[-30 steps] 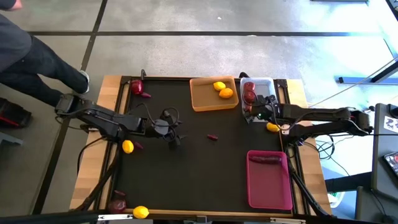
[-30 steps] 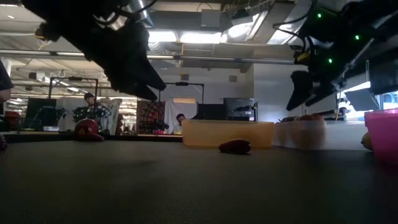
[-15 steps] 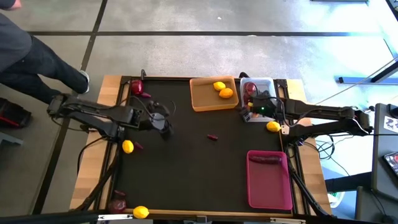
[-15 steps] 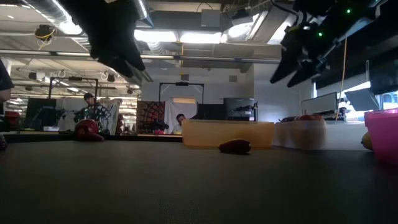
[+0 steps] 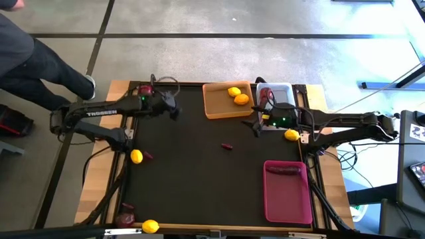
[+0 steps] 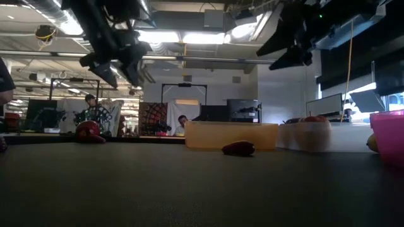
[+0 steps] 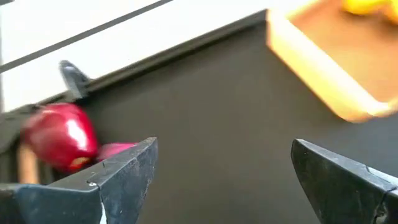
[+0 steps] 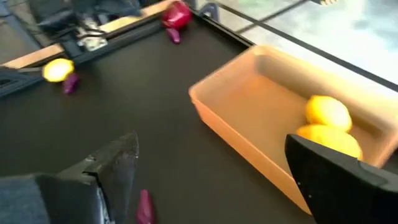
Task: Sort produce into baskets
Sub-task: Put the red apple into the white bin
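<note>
Left pincer (image 5: 174, 110): my fingers apart, empty, near the red apple (image 5: 145, 92) at the table's far corner.
Right pincer (image 5: 254, 126): fingers apart, empty, beside the orange basket (image 5: 216, 106).
Orange basket: holds a lemon (image 5: 234, 91) and an orange citrus (image 5: 242, 99).
Table centre: small purple piece (image 5: 227, 146).

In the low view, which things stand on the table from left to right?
red apple → orange basket → white basket → pink basket
</note>
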Motion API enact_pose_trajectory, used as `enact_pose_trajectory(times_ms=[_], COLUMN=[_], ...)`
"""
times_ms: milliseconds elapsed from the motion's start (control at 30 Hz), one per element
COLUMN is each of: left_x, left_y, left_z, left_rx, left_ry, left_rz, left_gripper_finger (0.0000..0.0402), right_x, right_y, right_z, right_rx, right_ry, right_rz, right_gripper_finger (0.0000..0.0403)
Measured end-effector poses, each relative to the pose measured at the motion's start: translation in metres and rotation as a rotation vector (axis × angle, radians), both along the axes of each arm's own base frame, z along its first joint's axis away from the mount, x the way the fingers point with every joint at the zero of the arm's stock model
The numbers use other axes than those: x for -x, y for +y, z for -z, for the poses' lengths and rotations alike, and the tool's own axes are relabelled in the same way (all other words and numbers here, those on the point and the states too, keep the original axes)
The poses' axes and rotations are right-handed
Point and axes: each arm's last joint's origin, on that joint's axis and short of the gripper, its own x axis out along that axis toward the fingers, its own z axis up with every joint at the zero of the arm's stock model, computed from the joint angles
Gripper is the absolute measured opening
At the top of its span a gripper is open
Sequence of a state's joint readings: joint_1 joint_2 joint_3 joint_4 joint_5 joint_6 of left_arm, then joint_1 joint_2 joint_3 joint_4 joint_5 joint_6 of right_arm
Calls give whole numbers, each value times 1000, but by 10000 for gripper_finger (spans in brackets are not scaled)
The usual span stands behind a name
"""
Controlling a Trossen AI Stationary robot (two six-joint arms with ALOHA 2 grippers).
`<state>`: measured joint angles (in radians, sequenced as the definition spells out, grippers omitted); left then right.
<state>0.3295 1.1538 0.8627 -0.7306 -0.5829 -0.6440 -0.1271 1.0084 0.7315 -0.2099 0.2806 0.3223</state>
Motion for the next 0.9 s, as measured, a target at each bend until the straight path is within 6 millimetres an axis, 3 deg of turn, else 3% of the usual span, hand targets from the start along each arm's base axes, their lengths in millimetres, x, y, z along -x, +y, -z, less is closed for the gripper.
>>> enact_pose_trajectory(times_ms=[300,667,900], left_x=[26,67,60], left_y=[47,89,118], left_z=[-1,3,10], left_rx=[-41,60,174], left_ry=[126,57,136], left_rz=[-111,-376,-427], left_gripper_finger=[363,363,363], right_x=[-21,-51,-63], right_y=[8,5,4], right_z=[16,53,60], right_rx=[11,44,82], right_ry=[47,171,143], right_rz=[-49,-85,-105], right_gripper_finger=[353,353,353])
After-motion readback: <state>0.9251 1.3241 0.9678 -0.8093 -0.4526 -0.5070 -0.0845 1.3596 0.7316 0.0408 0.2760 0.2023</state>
